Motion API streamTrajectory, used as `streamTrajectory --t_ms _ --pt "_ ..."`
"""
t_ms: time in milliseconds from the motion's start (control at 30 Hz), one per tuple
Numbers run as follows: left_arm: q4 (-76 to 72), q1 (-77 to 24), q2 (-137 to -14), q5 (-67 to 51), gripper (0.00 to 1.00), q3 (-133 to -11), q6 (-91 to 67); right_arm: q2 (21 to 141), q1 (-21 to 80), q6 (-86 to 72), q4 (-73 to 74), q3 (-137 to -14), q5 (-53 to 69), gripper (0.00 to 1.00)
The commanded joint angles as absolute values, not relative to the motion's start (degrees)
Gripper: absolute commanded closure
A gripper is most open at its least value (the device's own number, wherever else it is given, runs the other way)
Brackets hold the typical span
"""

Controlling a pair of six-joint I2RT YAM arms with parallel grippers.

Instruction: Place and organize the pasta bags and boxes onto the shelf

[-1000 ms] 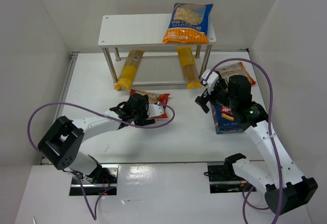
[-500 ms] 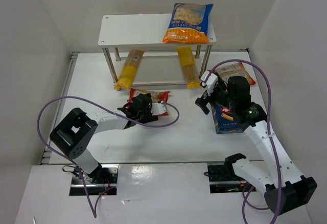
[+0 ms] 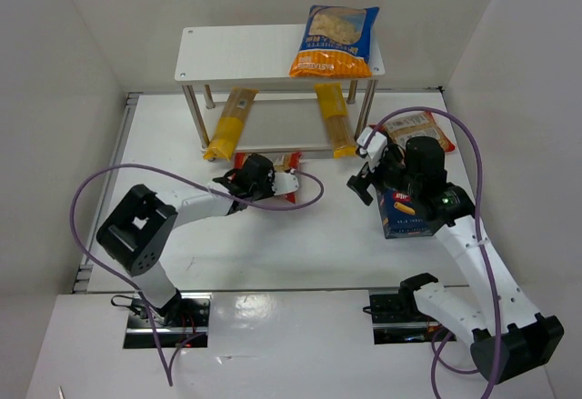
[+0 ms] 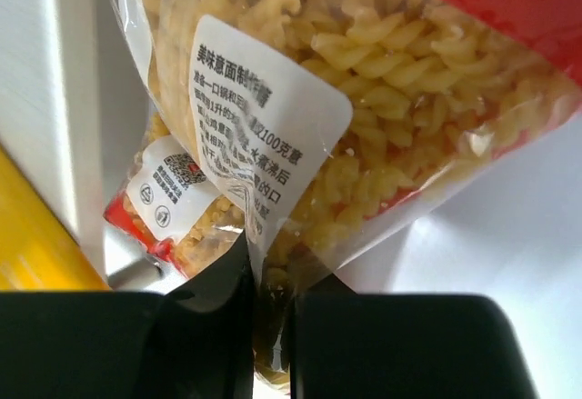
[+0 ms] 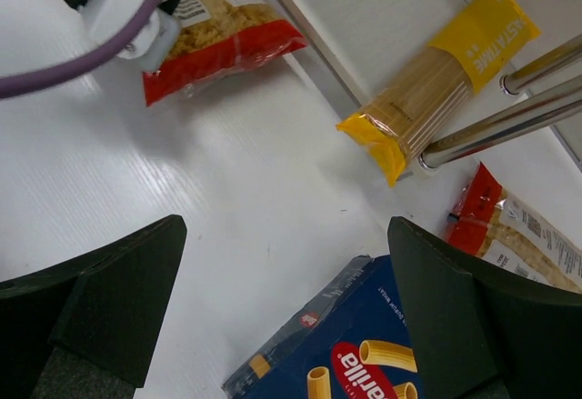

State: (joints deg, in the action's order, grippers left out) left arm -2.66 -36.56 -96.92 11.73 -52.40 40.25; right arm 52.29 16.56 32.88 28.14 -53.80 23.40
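Note:
My left gripper (image 4: 271,326) is shut on the clear bottom edge of a red bag (image 4: 364,81) of spiral pasta. The top view has this gripper (image 3: 259,174) and the red bag (image 3: 285,179) just in front of the shelf (image 3: 236,54). An orange-and-blue bag (image 3: 335,40) lies on the shelf's white top. Two yellow spaghetti packs (image 3: 230,124) (image 3: 335,119) lie on the lower level, sticking out forward. My right gripper (image 5: 286,326) stands open above the dark blue pasta box (image 5: 364,363), which lies flat (image 3: 406,213). A second red bag (image 3: 416,129) lies behind it.
White walls close in the table on the left, back and right. The shelf's metal legs (image 5: 509,117) stand close to the right spaghetti pack (image 5: 436,81). Purple cables loop from both arms over the table.
My left gripper has moved toward the shelf and shut on the red bag's edge; the bag has slid a little with it. The right arm has not moved.

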Motion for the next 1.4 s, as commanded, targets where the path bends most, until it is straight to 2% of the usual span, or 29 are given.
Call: streamTrajectory --t_ms 0,133,267,400,533,800,1067,1367 --pt "12.11 -36.74 -89.4 3.0 1.0 -53.35 36.39 50.37 16.17 33.22 26.2 -53.35 24.79 0.0" --pt "20.02 -36.74 -77.38 -4.9 1.0 -54.05 31.39 49.83 15.65 33.22 26.19 -52.82 24.79 0.0" --pt "25.04 -35.51 -72.6 -11.67 1.0 -57.12 27.17 49.31 15.04 33.22 26.19 -52.82 24.79 0.0" --pt "23.3 -33.14 -70.58 -18.0 1.0 -58.8 23.65 49.31 13.8 33.22 26.19 -52.29 25.31 0.0" --pt "16.9 -31.91 -70.58 -18.54 1.0 -58.8 19.97 49.31 12.48 33.22 26.71 -52.29 25.84 0.0" --pt "7.39 -31.9 -69.44 -7.57 1.0 -60.81 16.0 49.92 10.02 33.22 26.72 -51.77 26.46 0.0" --pt "8.61 -31.9 -68.29 1.48 1.0 -64.42 17.13 51.06 10.02 33.74 26.72 -51.77 26.46 0.0" --pt "15.99 -31.9 -65.31 3.08 1.0 -74.52 18.28 51.59 10.02 33.75 26.72 -51.24 26.46 0.0"
